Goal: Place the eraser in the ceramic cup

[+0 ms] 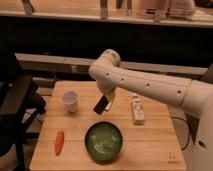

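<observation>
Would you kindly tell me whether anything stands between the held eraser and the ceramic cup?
Nothing visible does. The gripper, shut on the eraser, hangs to the right of the ceramic cup in the view, with only table between them; the green bowl lies off that line.

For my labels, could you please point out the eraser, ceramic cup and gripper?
eraser [100,107]: camera view, black face.
ceramic cup [70,101]: camera view, white wall.
gripper [106,98]: camera view, between fingertips on eraser, right of cup.

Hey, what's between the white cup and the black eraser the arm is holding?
Only bare table shows between the ceramic cup and the eraser, in the camera view. The gripper, jaws shut on the eraser, hangs over the table's middle.
</observation>
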You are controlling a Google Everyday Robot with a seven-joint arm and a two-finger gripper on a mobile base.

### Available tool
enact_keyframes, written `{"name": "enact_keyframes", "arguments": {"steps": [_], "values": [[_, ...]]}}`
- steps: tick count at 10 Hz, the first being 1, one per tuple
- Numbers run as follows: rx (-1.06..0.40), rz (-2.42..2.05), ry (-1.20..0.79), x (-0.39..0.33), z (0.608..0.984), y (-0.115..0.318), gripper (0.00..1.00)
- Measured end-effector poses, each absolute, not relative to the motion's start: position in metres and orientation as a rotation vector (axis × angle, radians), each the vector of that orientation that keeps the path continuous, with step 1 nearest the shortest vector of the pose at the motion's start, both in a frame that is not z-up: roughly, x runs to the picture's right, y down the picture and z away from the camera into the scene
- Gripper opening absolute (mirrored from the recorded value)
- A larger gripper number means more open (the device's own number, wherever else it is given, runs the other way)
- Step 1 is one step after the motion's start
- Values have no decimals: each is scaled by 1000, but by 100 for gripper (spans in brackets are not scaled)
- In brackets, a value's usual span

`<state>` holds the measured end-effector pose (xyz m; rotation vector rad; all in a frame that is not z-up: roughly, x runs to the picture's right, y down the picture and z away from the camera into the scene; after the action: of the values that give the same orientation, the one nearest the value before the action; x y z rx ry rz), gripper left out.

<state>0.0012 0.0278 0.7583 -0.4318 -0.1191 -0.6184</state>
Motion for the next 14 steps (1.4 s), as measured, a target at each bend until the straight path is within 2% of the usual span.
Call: {"name": "enact_keyframes", "arguments": {"steps": [10,14], "values": [[-350,-667,-127,-64,762,-2,3],[-323,-686,-124,-79,765,-2,3]]}}
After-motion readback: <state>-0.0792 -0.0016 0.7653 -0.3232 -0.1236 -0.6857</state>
